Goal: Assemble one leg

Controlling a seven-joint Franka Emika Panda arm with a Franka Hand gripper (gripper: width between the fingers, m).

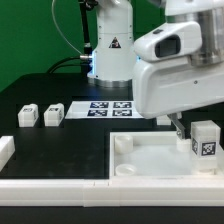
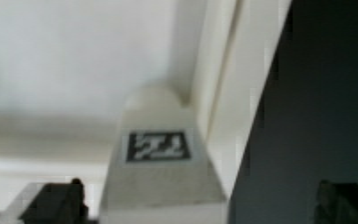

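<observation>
Outside, leg point(image 1: 205, 140) seemingly on tray point(image 1: 150, 158), wrist view alone shows hand point(image 2: 199, 202) spread apart.

Warning triangle point(image 1: 113, 44) on robot base point(image 1: 112, 66); square marker point(image 1: 208, 150) on the leg point(image 1: 205, 131); no words

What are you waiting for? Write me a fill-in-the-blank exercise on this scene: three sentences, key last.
1. To the exterior view's left of the marker board, ___ loose legs sit side by side.
2. The upright leg stands on the large white tray-like piece, near the exterior view's ___ edge.
3. The gripper has its jaws ___, with nothing clamped.

Missing words: two; right; open.
</observation>
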